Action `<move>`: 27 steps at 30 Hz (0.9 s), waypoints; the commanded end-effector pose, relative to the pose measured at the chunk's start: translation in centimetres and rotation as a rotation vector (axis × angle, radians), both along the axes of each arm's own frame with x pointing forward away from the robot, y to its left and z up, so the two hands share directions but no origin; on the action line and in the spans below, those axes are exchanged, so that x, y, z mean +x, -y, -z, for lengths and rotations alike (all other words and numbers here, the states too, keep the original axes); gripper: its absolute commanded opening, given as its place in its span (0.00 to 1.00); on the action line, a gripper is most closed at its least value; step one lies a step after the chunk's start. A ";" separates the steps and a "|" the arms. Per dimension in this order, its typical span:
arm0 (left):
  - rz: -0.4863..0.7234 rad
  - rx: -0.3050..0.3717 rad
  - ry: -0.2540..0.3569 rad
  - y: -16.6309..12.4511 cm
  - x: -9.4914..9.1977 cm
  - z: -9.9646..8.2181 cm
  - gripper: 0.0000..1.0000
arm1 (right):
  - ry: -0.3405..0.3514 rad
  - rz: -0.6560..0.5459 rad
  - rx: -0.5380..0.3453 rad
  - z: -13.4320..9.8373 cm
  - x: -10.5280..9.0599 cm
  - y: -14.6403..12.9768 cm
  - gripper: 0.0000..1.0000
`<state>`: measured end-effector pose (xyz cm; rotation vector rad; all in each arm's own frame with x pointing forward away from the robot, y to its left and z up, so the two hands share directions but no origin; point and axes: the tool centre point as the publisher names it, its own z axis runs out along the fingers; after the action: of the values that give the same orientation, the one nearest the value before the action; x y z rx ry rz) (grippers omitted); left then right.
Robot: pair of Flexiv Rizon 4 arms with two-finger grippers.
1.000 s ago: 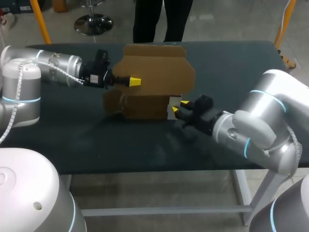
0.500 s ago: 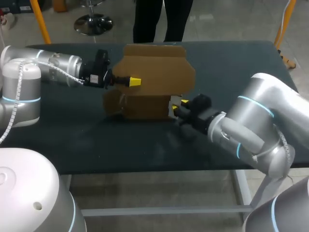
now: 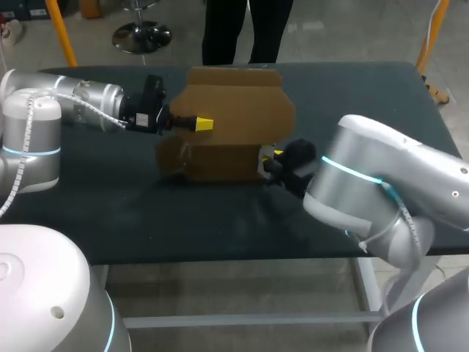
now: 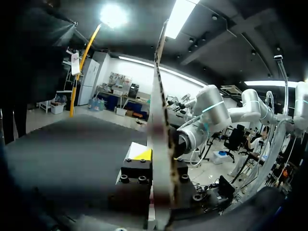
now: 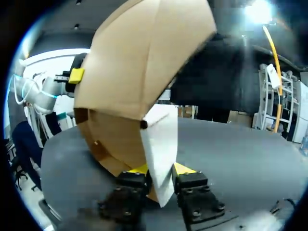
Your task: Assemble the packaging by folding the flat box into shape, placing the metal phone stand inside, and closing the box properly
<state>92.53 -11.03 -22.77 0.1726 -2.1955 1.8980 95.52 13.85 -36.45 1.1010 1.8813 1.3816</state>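
A brown cardboard box (image 3: 234, 121), partly folded, stands upright in the middle of the table. My left gripper (image 3: 204, 125) holds it from the left, shut on an upright panel (image 4: 160, 125) that runs edge-on between its fingers (image 4: 141, 154). My right gripper (image 3: 272, 160) is at the box's lower right corner. In the right wrist view a white flap (image 5: 161, 139) hangs from the box (image 5: 144, 62) down between that gripper's (image 5: 162, 169) yellow-tipped fingers (image 5: 185, 168), which are closing on it from both sides. No phone stand shows in any view.
The dark table (image 3: 110, 213) lies bare in front of the box and to both sides of it. My right arm's large elbow (image 3: 366, 198) hangs over the table's front right part.
My right arm has pushed in toward the box's corner and its elbow has swung left and up. Its fingers have narrowed around the white flap. The left arm and the box kept still.
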 end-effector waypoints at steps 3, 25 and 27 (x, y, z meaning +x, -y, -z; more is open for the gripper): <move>0.004 0.000 0.000 0.2 0.0 0.3 0.00 | 0.023 0.506 -0.182 -0.5 0.5 -1.4 0.26; -0.003 0.009 0.042 0.2 -0.4 -0.2 0.97 | -0.009 0.463 -0.175 -0.3 0.7 -1.3 0.00; -0.003 0.013 0.052 0.2 -0.5 -0.3 1.00 | -0.015 0.440 -0.155 -0.3 0.6 -1.0 0.00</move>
<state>92.26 -10.83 -22.57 0.1256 -2.2328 1.9124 96.49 14.24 -36.15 1.2805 1.7622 1.1347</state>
